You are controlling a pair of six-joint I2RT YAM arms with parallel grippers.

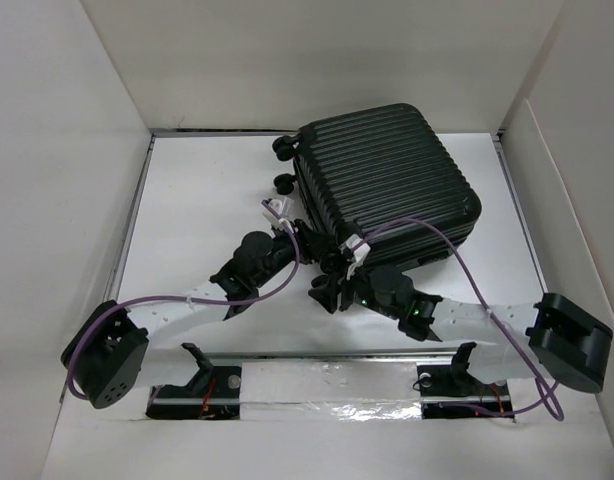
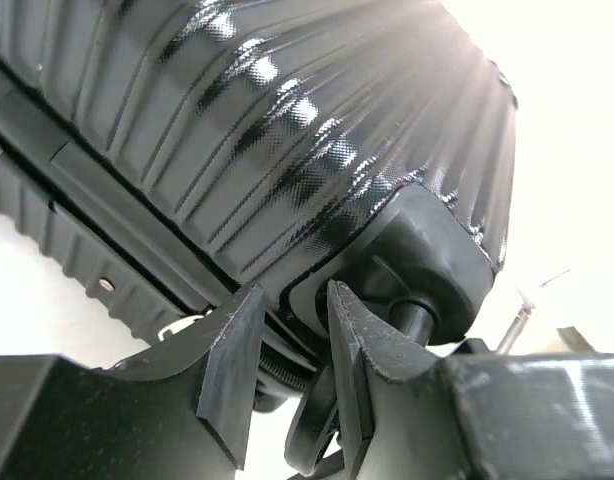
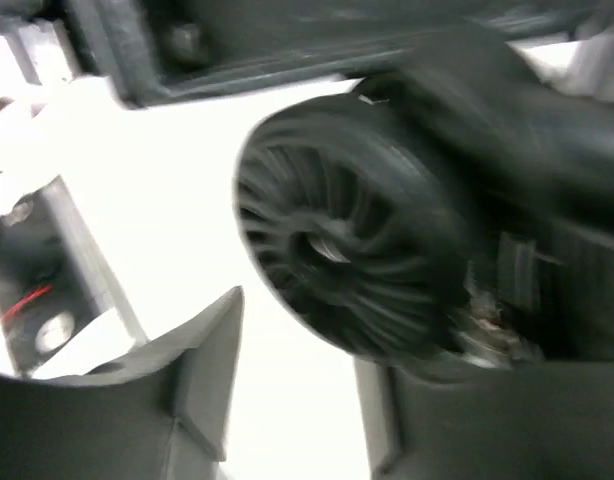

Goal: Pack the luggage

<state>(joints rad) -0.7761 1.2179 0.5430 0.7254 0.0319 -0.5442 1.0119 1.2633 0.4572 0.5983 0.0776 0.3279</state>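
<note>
The luggage (image 1: 387, 180) is lying closed and flat on the bench (image 1: 197, 200), toward the far right, with its ribbed shell facing up and its wheels pointing left. Both arms are reaching in to its near-left corner. The left end effector (image 2: 295, 300) is sitting right against that corner beside a wheel housing, its fingers (image 2: 232, 370) standing only narrowly apart with the shell's edge showing in the gap (I cannot tell whether they are actually pinching anything). The right end effector (image 3: 297, 330) is standing about half open, gripping nothing. A wheel (image 3: 337, 250) is filling its wrist view just beyond the fingertips, though that view is blurred, so any contact is unclear.
</note>
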